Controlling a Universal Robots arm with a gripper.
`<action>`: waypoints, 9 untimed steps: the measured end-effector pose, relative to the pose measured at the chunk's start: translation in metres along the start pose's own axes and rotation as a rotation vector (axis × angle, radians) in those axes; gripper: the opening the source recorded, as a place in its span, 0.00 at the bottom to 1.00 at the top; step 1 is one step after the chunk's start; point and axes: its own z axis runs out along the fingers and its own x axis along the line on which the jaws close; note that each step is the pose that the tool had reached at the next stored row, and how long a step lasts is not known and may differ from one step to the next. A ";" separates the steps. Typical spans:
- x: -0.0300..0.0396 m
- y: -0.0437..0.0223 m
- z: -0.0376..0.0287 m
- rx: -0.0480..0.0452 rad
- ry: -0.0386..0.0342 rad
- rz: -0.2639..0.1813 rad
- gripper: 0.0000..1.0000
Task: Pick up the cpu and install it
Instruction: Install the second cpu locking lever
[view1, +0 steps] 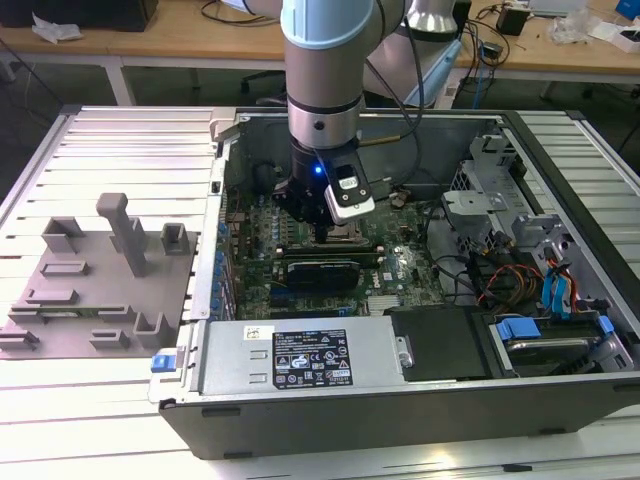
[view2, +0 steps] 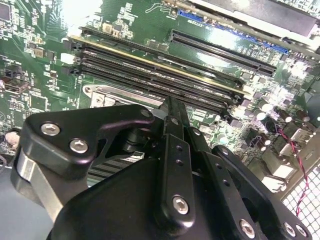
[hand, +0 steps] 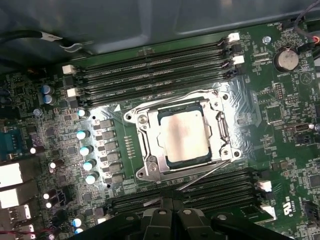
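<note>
The claw (hand: 170, 212) hangs low over the motherboard (hand: 280, 115) inside the open computer case (view1: 400, 400). In the first wrist view its two black fingers (hand: 159, 220) meet edge to edge, clenched on nothing, just beside the socket frame (hand: 182, 137).

The cpu (hand: 186, 135) lies flat inside that metal-rimmed frame, apart from the claw. It is a thin square chip with a dull silvery top, faintly smudged, level with the frame around it. Dark memory slots (hand: 150, 75) run along both sides of the socket.

In the exterior view the case lies on its side on a ribbed metal table (view1: 130, 140). On the exterior view's left, a grey plastic fixture (view1: 100, 275) with upright blocks sits on the same table. Wooden benches (view1: 180, 35) strewn with cables stand behind. A black label (view1: 312, 358) on the power supply carries print too small to read.
</note>
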 end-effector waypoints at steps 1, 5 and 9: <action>0.0016 -0.0003 0.0003 0.0001 0.0000 0.000 0.11; 0.0037 -0.0008 0.0006 0.0002 0.0001 0.000 0.11; 0.0040 -0.0009 0.0025 0.0002 0.0001 0.000 0.11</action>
